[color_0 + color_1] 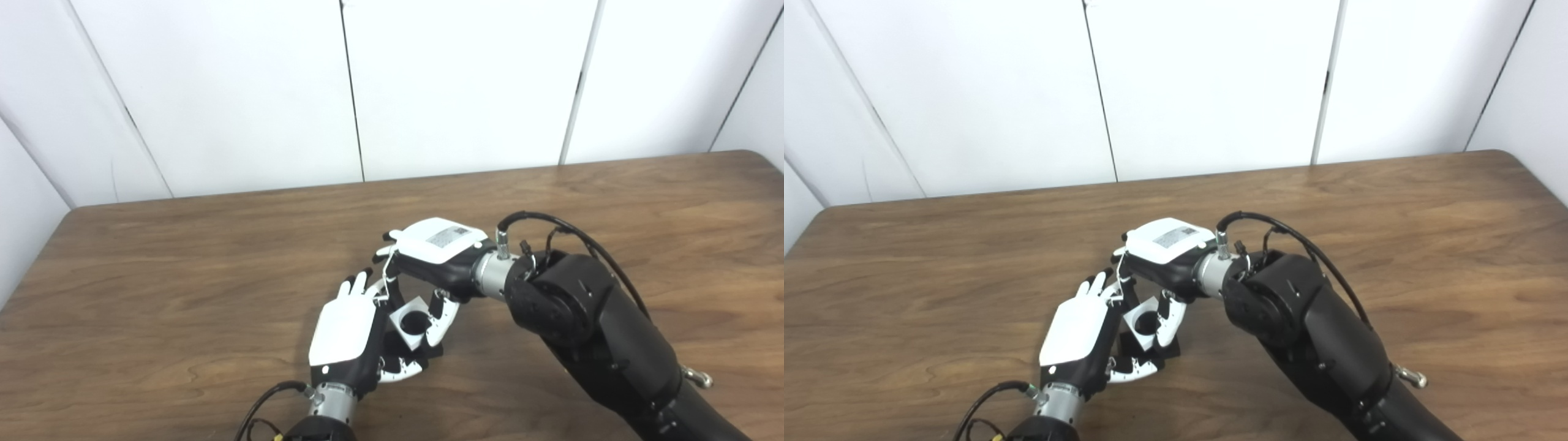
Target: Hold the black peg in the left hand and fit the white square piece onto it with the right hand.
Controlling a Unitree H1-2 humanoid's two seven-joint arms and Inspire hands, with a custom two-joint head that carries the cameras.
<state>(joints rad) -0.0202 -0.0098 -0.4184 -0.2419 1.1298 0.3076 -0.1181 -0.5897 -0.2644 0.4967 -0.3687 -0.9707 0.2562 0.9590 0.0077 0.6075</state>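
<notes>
Above the wooden counter (pixel 184 257) my right hand (pixel 436 245) pinches the white square piece (pixel 411 323) against my left hand (pixel 346 331), curled around a black peg I barely see; any tilt could jam the hole off-centre.

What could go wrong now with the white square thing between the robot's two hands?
The white square piece is pinched only at its edges by the right hand, so it might tilt or slip. The black peg is mostly hidden behind the left hand, so lining up the hole is hard to check. The hands are crowded together and could bump.
</notes>
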